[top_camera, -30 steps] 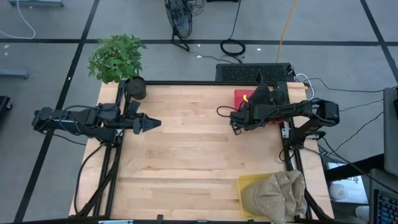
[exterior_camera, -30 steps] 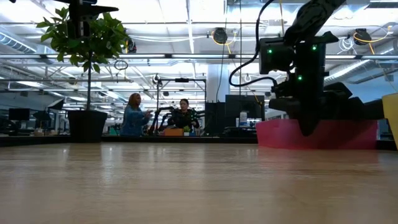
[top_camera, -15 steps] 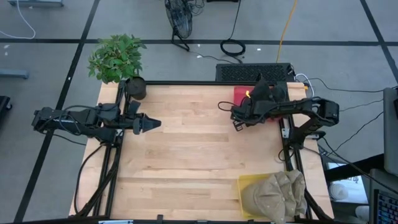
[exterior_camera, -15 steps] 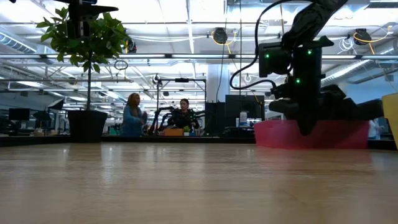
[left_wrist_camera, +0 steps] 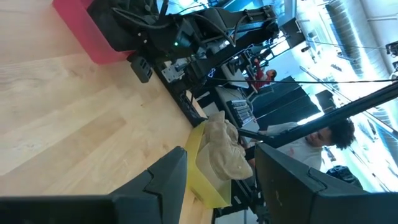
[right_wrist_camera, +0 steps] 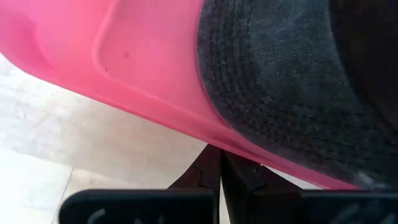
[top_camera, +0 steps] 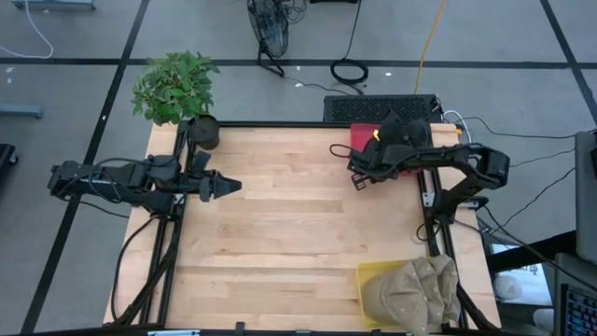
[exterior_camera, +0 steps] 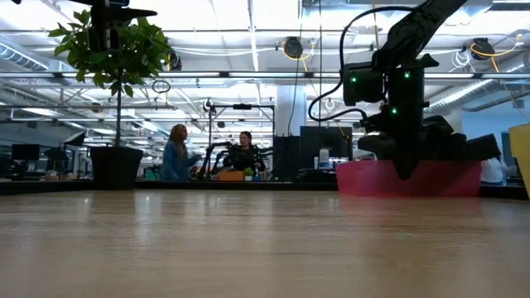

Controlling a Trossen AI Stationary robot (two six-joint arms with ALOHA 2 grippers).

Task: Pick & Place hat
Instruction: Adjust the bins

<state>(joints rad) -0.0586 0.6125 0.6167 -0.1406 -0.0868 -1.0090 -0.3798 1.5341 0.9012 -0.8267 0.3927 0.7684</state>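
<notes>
Caught the right gripper hanging at the table-middle side of the shallow pink plastic bin, right at the far edge of the pale wooden table. Spotted its fingers pressed together in the wrist view, just outside the bin's rim, with nothing visibly pinched between them. Found the dark grey fabric cap lying inside that bin, its stitched brim resting against the pink wall nearest the gripper. Judged the step as pushing the bin, cap inside, toward the table's far edge with shut fingers. Could not rule out a drop just finished. Any later pick called for spreading the fingers first, lifting clear of the rim, then coming down over the brim's edge and nipping the stiff stitched part rather than the soft crown. Needed care not to catch the bin wall along with the cloth, or to drag the bin off its spot. Read the brim as pointing toward the table's middle, crown toward the arm's base, so the long axis ran roughly along the right arm's own line; could not fix it closer than that from above. Left the left gripper waiting by the table's left edge, fingers spread, well apart from everything. Noted a crumpled tan hat sitting in the yellow bin at the near right corner.
</notes>
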